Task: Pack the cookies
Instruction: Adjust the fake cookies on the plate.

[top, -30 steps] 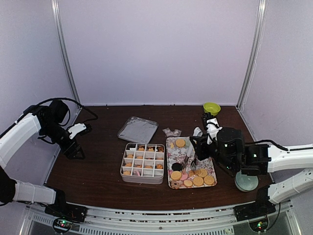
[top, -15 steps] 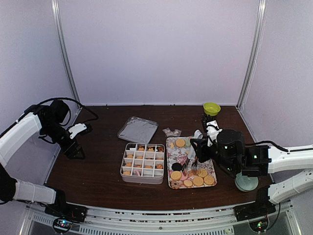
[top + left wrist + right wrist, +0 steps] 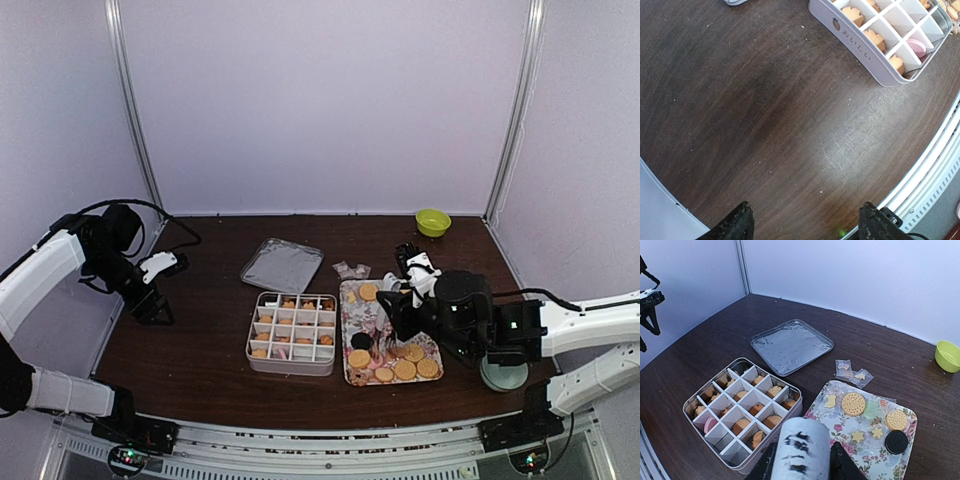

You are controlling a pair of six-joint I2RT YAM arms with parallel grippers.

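Round golden cookies (image 3: 404, 369) and a dark one (image 3: 362, 340) lie on the floral tray (image 3: 352, 302). In the right wrist view I see golden cookies (image 3: 853, 404) and a dark one (image 3: 896, 442) there too. The divided box (image 3: 291, 360) holds orange cookies (image 3: 741, 426) and a pink one (image 3: 710, 425) in its cells. My right gripper (image 3: 398, 305) hangs over the tray, shut on metal tongs (image 3: 383, 333). The tongs' grey rounded end (image 3: 802, 440) fills the space between the right gripper's (image 3: 802, 464) fingers. My left gripper (image 3: 152, 308) stands open above bare table at the far left, nothing in it (image 3: 805, 227).
The box's flat metal lid (image 3: 282, 265) lies behind the box. Two small clear sachets (image 3: 351, 270) sit behind the tray. A green bowl (image 3: 433, 221) stands at the back right. A pale round dish (image 3: 503, 374) lies under the right arm. The table's metal front rail (image 3: 935, 175) runs beside the left gripper.
My right arm has shifted left and slightly toward the tray's middle, carrying the tongs. The left arm has not moved.
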